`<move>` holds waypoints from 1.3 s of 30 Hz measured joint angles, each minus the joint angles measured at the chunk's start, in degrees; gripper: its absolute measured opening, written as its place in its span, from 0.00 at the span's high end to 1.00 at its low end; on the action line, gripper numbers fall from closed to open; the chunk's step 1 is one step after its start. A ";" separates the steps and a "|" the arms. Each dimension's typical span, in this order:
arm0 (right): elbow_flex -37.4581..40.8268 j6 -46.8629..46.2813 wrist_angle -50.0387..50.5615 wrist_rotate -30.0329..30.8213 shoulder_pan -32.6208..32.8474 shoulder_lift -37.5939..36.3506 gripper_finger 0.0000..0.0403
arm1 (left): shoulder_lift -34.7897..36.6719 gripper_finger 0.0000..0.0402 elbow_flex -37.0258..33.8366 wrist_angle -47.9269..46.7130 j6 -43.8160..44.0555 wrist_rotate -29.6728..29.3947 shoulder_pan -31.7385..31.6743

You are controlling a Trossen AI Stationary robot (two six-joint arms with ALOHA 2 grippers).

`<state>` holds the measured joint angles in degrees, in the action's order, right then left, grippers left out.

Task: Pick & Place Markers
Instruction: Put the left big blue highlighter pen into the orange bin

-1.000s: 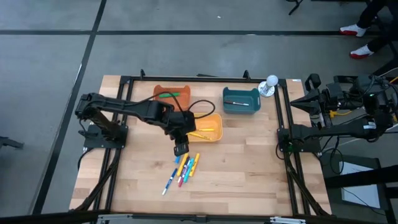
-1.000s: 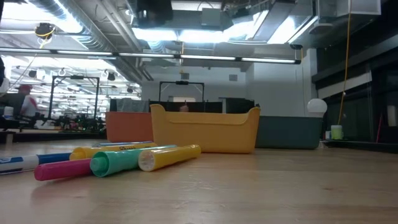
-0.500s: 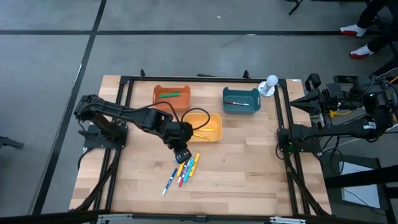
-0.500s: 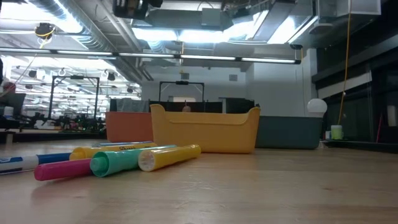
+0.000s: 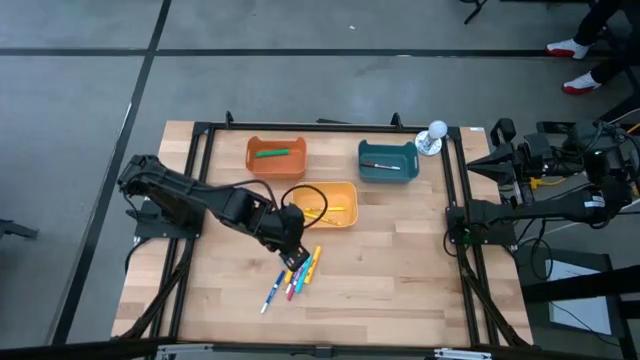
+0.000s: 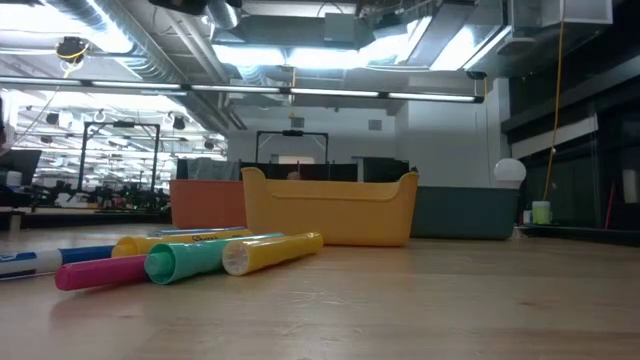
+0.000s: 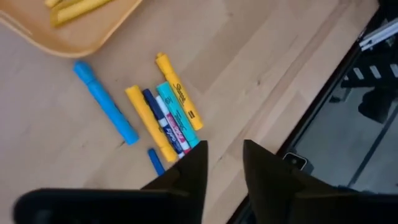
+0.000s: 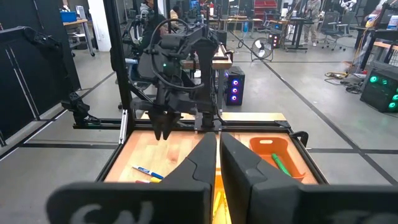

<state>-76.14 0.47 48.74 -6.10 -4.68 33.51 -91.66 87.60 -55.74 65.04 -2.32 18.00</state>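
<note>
Left fingers: the left gripper (image 7: pixel 222 163) shows a narrow gap between its two dark fingers (image 7: pixel 186 177), nothing between them. Parted, empty.
Left gripper position: over the wooden table (image 5: pixel 400 260), held high above the upper end of the loose markers (image 5: pixel 297 272), at the near edge of the yellow bin (image 5: pixel 330 203).
Markers, loose pile: a tight cluster lying flat and side by side, with a light-blue marker (image 7: pixel 105 101) a little apart from the pack and a white-and-blue one (image 5: pixel 271 296) trailing off the low end.
Key relation: the pile lies directly ahead of and below the left fingers; long axes run diagonally, roughly parallel. Judged: the nearest ends sit almost under the fingertips, so the fingers need to straddle one marker across its width, not along it.
Nearer arm: left, by far.
Right fingers: the right gripper (image 8: pixel 217 149) has its fingers pressed together, holding nothing.
Right arm: parked off the table's right edge, well apart from the pile.
Bins: yellow bin holds yellow markers; orange bin (image 5: pixel 276 155) a green one; teal bin (image 5: pixel 388 160) one dark marker.
Risk, judged: neighbours touch, so a grip may drag two.
</note>
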 joint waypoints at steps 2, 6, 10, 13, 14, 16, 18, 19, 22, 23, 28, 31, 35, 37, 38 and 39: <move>-0.01 0.00 0.01 0.00 0.00 0.01 0.94 | 0.00 0.69 -0.66 0.04 2.23 -0.17 0.02; 0.00 0.00 -0.01 0.00 0.00 0.01 0.94 | -0.15 0.59 -2.37 -0.23 6.87 -0.10 -0.13; 0.00 -0.02 -0.01 0.01 0.01 0.01 0.94 | -1.73 0.53 -2.87 -0.67 8.99 -0.01 -0.41; -0.02 -0.02 0.01 0.01 0.01 -0.01 0.94 | -3.12 0.52 -2.87 -0.65 9.83 0.02 -0.49; 0.00 0.00 -0.01 0.01 0.01 0.01 0.94 | -3.64 0.52 -2.87 -0.69 9.83 0.21 -0.52; 0.00 0.00 -0.01 -0.01 -0.01 0.01 0.94 | -4.66 0.52 -2.87 -1.59 10.04 0.32 -0.50; -0.02 -0.02 -0.01 0.01 0.00 0.00 0.94 | -5.47 0.54 -2.87 -2.14 11.24 0.36 -0.48; 0.00 0.00 -0.01 0.00 0.00 0.00 0.94 | -5.99 0.54 -2.87 -2.40 11.75 0.38 -0.48; -0.01 -0.01 -0.01 0.00 0.01 0.00 0.94 | -7.53 0.56 -2.87 -2.96 12.40 0.38 -0.59; -0.02 -0.01 -0.01 -0.01 -0.01 0.01 0.94 | -8.09 0.57 -2.87 -3.06 12.39 0.38 -0.72; 0.00 0.00 -0.01 -0.01 0.01 -0.01 0.94 | -11.07 0.60 -2.87 -4.10 12.31 1.00 -1.75; 0.00 0.00 0.00 0.00 0.01 0.00 0.94 | -12.99 0.61 -2.87 -4.44 10.68 1.82 -2.96; 0.00 -0.02 0.01 0.01 -0.01 -0.01 0.94 | -14.86 0.62 -2.87 -4.60 8.43 3.15 -4.70; 0.00 0.00 -0.01 -0.01 0.01 -0.01 0.94 | -15.54 0.61 -2.87 -5.04 8.32 3.38 -5.36; 0.00 0.00 0.01 0.01 0.01 0.01 0.94 | -15.77 0.61 -2.87 -5.02 8.28 3.42 -5.71; 0.00 0.00 -0.01 0.01 0.01 -0.01 0.94 | -15.88 0.60 -2.87 -5.31 8.16 3.40 -5.87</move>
<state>-76.14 0.47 48.73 -6.09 -4.67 33.50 -107.54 84.73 -61.05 73.20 1.08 12.12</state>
